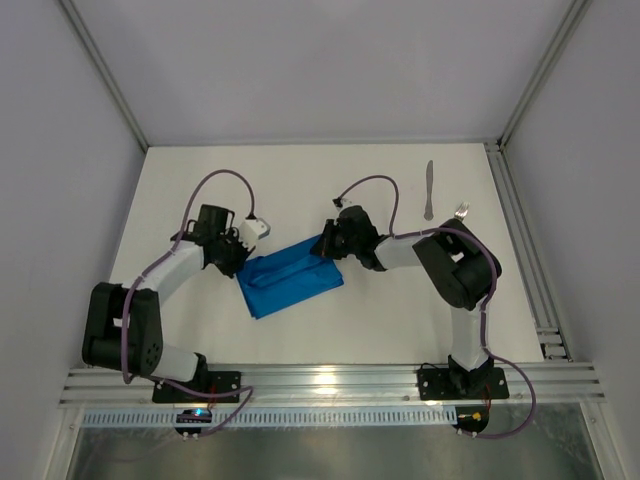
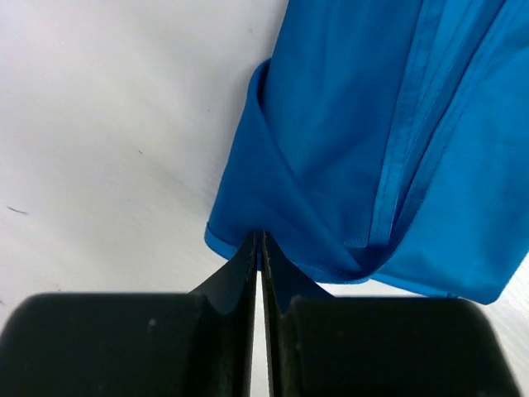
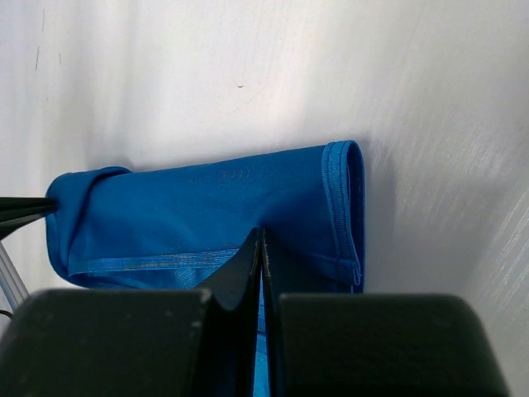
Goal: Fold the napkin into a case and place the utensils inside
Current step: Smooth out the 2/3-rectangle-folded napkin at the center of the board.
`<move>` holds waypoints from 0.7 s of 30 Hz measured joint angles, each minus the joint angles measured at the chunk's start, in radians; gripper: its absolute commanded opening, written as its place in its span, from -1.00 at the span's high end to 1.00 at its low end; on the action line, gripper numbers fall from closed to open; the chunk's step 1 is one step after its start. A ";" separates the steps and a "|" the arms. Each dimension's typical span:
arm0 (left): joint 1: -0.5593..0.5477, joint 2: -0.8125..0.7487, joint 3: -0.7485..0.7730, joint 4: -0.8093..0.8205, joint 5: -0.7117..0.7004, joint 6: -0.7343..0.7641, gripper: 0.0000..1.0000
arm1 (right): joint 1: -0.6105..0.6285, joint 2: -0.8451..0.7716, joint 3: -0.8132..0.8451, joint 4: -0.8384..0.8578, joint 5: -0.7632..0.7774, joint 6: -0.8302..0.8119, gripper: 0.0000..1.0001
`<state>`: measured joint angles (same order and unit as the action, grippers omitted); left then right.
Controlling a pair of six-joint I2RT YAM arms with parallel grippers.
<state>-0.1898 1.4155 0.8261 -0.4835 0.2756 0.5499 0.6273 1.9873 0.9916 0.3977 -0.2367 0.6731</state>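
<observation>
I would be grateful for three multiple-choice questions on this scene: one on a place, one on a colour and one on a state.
1. Relative to the napkin, where do the knife and fork lie?
A. on top of it
B. on the bare table, farther back and to the right
C. tucked inside it

2. What colour is the napkin?
A. bright blue
B. red
C. white

3. How is the left gripper?
A. wide open above the table
B. open around the knife
C. shut on the napkin's edge

Answers:
1 B: the top view shows both utensils on the white surface, apart from the cloth.
2 A: the cloth is blue in every view.
3 C: the left wrist view shows the fingers together, with cloth pinched at their tips.
</observation>
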 measured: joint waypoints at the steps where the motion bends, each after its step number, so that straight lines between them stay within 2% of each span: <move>1: 0.000 0.020 -0.003 0.002 -0.009 0.000 0.91 | 0.000 0.000 0.000 0.000 0.000 0.000 0.93; 13: -0.004 0.090 -0.035 0.031 -0.048 0.005 0.90 | 0.004 -0.005 -0.001 -0.002 0.005 0.000 0.92; 21: -0.004 0.090 -0.035 0.030 -0.044 0.008 0.85 | 0.053 -0.081 -0.028 -0.024 -0.002 -0.114 0.90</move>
<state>-0.1940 1.5051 0.7906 -0.4534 0.2317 0.5583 0.6807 1.9064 0.9634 0.3740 -0.2390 0.5591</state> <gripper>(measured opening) 0.071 0.048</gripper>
